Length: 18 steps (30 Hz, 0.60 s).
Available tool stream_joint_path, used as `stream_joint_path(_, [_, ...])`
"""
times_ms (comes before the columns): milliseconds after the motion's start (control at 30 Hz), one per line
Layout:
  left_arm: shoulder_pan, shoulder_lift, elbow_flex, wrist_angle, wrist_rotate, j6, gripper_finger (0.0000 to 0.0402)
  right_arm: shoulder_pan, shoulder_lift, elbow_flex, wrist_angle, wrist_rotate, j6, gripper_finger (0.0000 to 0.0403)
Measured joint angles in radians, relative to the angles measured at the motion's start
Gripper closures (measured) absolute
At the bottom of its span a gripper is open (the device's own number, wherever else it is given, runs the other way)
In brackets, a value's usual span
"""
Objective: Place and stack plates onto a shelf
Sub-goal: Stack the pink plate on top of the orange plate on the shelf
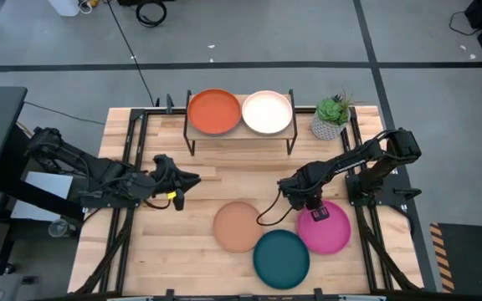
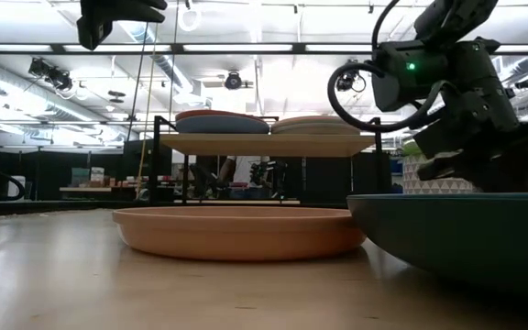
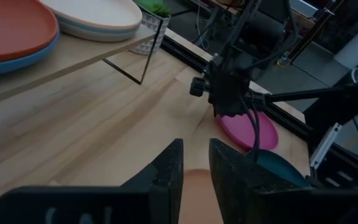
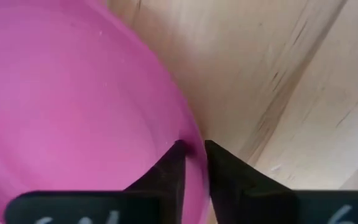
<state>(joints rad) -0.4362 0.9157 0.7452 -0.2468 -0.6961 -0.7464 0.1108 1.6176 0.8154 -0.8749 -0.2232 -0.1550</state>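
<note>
Two fingers of right gripper [image 4: 193, 163] pinching rim of magenta plate [image 4: 67, 106] on its tabletop-side edge, thin grip risking slip or tilt toward shelf [image 1: 239, 134]; left gripper [image 3: 195, 168] hovering nearly closed, holding nothing, over bare tabletop.

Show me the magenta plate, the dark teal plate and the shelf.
magenta plate [image 1: 331, 232], high view, bare centre.
dark teal plate [image 1: 280, 258], high view, centre.
shelf [image 1: 241, 132], high view, front edge of the wood top.
</note>
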Motion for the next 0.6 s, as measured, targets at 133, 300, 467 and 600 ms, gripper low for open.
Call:
stream_joint_path(133, [0.0, 0.0, 0.0, 0.0, 0.019, 0.002, 0.0317, 0.0, 0.0, 0.0, -0.018, 0.008, -0.008, 0.0364])
stream_joint_path(300, [0.0, 0.0, 0.0, 0.0, 0.02, 0.002, 0.0317, 0.0, 0.0, 0.0, -0.069, 0.004, -0.007, 0.038])
stream_joint_path(467, [0.0, 0.0, 0.0, 0.004, 0.036, 0.0, 0.0317, -0.005, 0.0, 0.02, -0.211, 0.028, -0.031, 0.0377])
stream_joint_path(600, [0.0, 0.0, 0.0, 0.004, 0.053, 0.001, 0.0317, -0.039, 0.0, 0.07, -0.328, 0.019, -0.03, 0.0381])
